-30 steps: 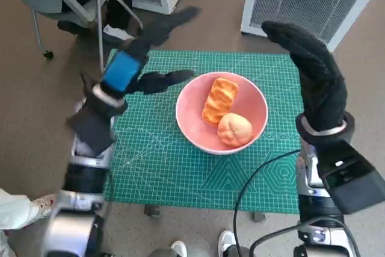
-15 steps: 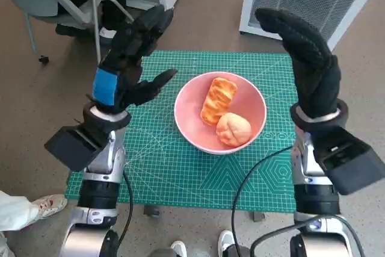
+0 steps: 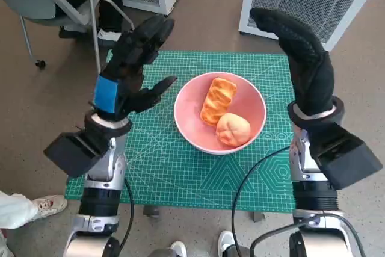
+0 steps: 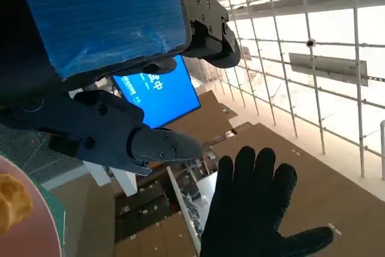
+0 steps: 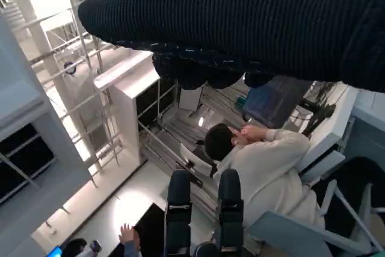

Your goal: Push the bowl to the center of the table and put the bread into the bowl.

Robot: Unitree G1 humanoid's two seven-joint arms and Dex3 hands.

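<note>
Above the mat's left edge we see the left hand (image 3: 129, 67) raised, fingers spread, empty. The pink bowl (image 3: 252, 103) sits mid-mat holding the bread (image 3: 218, 100). The right hand (image 3: 301, 58) seems open, empty.

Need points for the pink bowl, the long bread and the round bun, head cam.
pink bowl (image 3: 189, 126): head view, on the bare inner wall at its left side.
long bread (image 3: 218, 100): head view, on the middle of its ridged top.
round bun (image 3: 233, 129): head view, on the centre of its domed top.
</note>
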